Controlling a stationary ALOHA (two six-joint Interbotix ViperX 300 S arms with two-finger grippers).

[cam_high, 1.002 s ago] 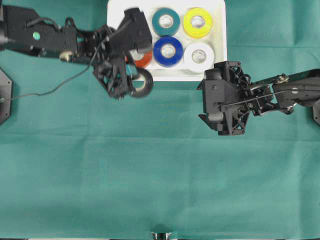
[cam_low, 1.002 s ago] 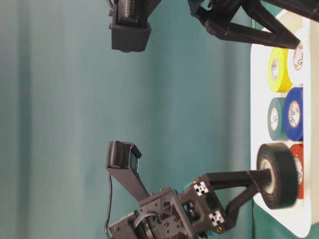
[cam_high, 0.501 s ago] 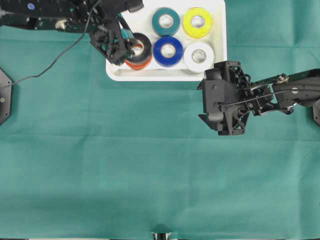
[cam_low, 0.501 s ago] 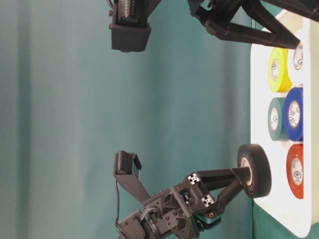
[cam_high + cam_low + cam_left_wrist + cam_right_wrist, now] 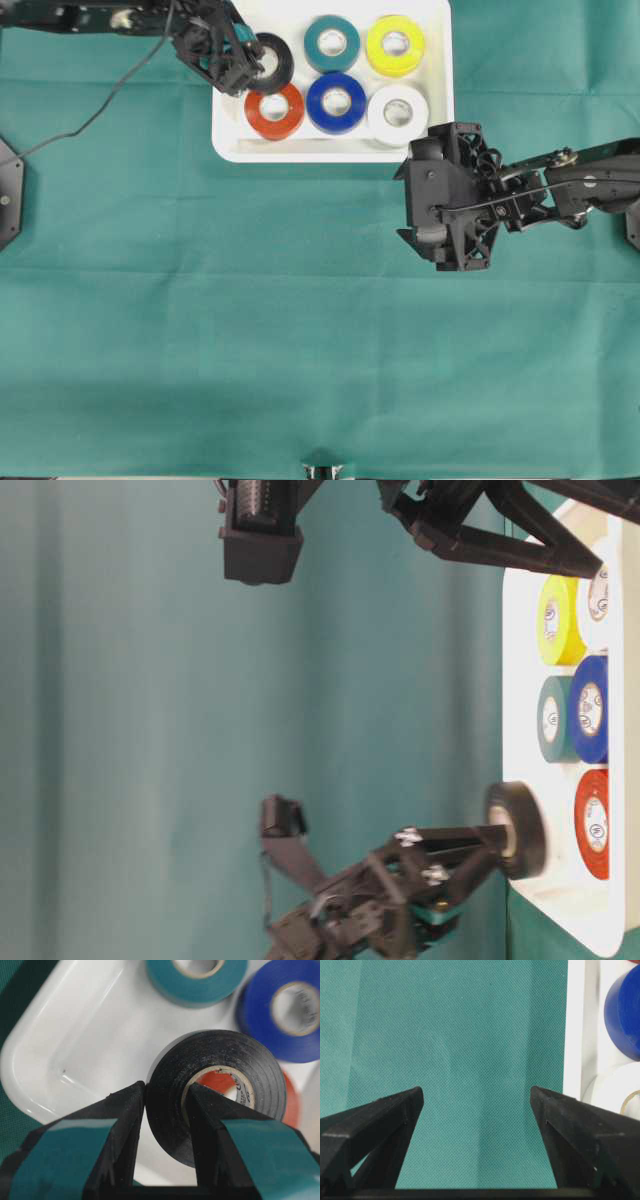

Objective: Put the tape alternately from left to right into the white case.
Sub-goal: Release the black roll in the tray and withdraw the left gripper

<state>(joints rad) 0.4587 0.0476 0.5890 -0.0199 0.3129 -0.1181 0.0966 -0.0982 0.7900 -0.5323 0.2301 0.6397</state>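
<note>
Only part of the left arm shows from overhead: it runs off the top left edge, and its left gripper (image 5: pixel 243 60) hides the near side of the black ring-shaped roll of vinyl tape (image 5: pixel 270 62) it carries. At table level that gripper (image 5: pixel 478 848) is blurred, and the tray is cut off at the right edge. In the left wrist view the two black fingers (image 5: pixel 122 1130) fill the lower frame and run out of it; one lies against the roll's outer face and the other inside the pale cardboard core, so the jaws are clamped on the roll's wall.

The black roll (image 5: pixel 215 1090) is held roughly flat, its hole facing up, and it hangs over the bare far-left corner of the shallow white plastic case (image 5: pixel 232 140) with rounded corners and a raised rim. Through its core a patch of the orange-red roll (image 5: pixel 274 111) is visible. Its surface is matt black with a faint grain.

Five rolls lie flat in the case: teal (image 5: pixel 332 42) and yellow (image 5: pixel 395 45) in the far row, orange-red, blue (image 5: pixel 336 102) and white (image 5: pixel 398 112) in the near row.

The right gripper (image 5: pixel 477 1102) hovers over the green cloth (image 5: pixel 300 320) just beside the case's near right corner, its fingers well apart with nothing between them.
</note>
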